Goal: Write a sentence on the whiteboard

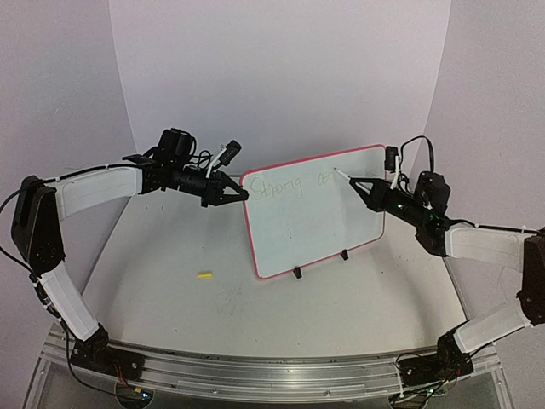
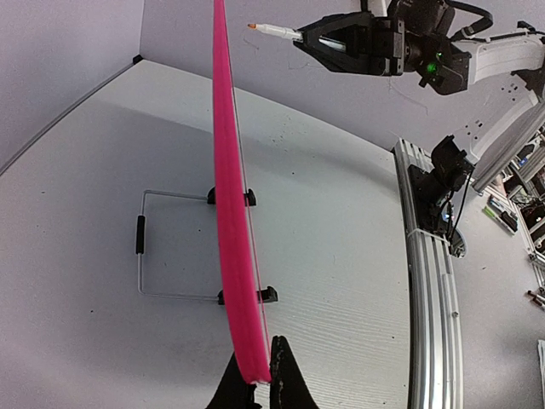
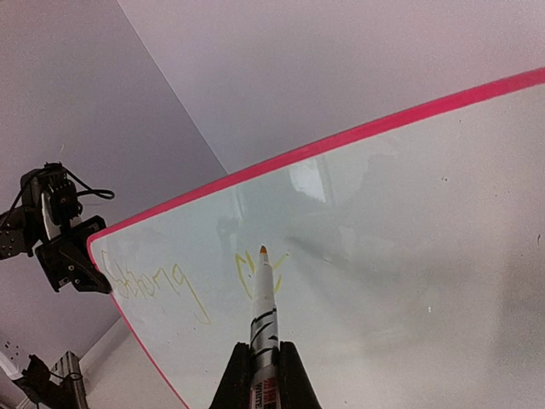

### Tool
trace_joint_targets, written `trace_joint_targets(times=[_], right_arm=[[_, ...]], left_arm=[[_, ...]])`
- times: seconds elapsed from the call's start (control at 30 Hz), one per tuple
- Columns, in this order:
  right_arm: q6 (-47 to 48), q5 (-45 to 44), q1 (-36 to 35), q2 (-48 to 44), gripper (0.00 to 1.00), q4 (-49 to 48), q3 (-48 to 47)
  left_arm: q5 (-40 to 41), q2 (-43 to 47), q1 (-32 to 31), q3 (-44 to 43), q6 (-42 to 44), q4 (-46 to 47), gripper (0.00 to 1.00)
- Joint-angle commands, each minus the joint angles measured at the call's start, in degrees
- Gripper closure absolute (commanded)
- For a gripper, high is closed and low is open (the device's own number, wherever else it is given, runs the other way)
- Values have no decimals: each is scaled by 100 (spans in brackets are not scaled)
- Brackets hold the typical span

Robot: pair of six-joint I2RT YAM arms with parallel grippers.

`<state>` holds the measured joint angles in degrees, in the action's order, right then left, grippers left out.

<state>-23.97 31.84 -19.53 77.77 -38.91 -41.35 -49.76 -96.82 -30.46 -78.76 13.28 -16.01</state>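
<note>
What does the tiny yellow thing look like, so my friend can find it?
Find the big whiteboard with the pink rim, standing on the grey table. Look just left of its lower left corner, as the top camera sees it. The small yellow piece lies there alone, the only loose yellow thing on the tabletop.

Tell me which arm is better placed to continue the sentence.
Right: the right gripper holds the marker, tip near the unfinished sentence on the whiteboard. The left gripper is shut on the whiteboard's edge.

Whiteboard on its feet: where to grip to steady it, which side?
Pink rim at the upper left corner of the whiteboard, from the left: board stands on edge, thin edge suits a pinch, face left free. The left tool clamps there.
</note>
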Motion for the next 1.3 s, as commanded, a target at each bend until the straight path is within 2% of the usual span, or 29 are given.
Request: trace_joint_targets(times=[0.0,0.5,1.27], right_arm=[[138,283,-24,-131,100,53,-244],[232,89,-74,435,100,104,-637],[160,-259,-75,354,100,112,113]], left_arm=[[154,-140,-149,-60,274,-285,100],[169,-139,-162,-61,281,-297,100],[156,-183,-167,-62,272,-280,100]])
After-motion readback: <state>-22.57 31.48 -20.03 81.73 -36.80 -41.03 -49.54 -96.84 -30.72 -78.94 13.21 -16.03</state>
